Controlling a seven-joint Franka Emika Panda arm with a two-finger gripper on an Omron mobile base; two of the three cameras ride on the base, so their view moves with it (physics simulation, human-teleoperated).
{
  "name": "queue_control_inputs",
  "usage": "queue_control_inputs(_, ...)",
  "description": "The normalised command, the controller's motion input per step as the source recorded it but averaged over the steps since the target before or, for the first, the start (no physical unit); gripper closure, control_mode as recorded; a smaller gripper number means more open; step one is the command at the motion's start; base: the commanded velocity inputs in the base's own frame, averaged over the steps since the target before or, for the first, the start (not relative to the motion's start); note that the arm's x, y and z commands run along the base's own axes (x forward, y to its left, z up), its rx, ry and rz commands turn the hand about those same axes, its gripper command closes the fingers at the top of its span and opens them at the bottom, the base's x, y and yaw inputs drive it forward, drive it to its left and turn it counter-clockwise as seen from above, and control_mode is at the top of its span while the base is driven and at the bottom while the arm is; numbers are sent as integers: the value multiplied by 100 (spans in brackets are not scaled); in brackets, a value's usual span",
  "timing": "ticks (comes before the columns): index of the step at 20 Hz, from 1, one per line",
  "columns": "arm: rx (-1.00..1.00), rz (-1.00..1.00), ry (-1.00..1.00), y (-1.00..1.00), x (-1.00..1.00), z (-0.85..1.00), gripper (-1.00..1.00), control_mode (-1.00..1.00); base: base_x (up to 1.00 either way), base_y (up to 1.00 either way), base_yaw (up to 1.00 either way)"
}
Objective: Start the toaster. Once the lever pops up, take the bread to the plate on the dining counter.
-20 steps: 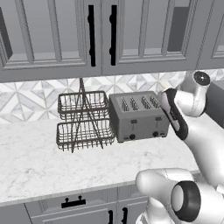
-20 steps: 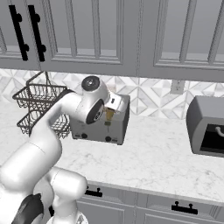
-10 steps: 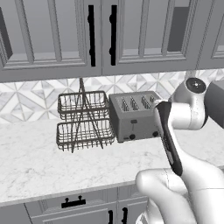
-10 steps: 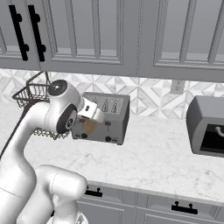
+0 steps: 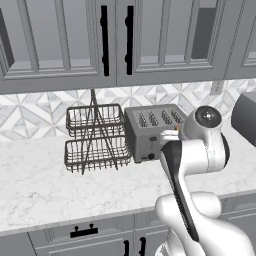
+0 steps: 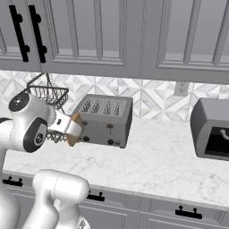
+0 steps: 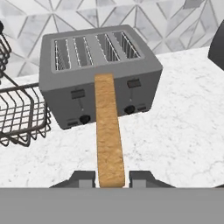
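left base view: the toaster (image 5: 155,131) stands on the counter (image 5: 40,185) beside the wire rack (image 5: 95,140). right base view: my claw (image 6: 74,129) grips the bread (image 6: 74,130), just left of the toaster. hand view: my fingers (image 7: 83,178) pinch the bread edge-on, in front of the toaster.
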Motion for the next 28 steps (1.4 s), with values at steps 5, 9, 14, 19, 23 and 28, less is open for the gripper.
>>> queue_control_inputs(5,2,0,0,0,-31,-13,100,-100,0,0,0)
queue_control_inputs(9,0,0,0,0,-13,-3,100,-100,0,0,0)
queue_control_inputs(14,0,0,0,0,0,0,100,100,-2,0,0)
queue_control_inputs(19,0,0,0,0,0,0,100,100,-48,1,-33)
queue_control_inputs(23,0,0,0,0,0,0,100,100,-38,-14,-78)
queue_control_inputs(28,0,0,0,0,0,0,100,100,-8,-35,-81)
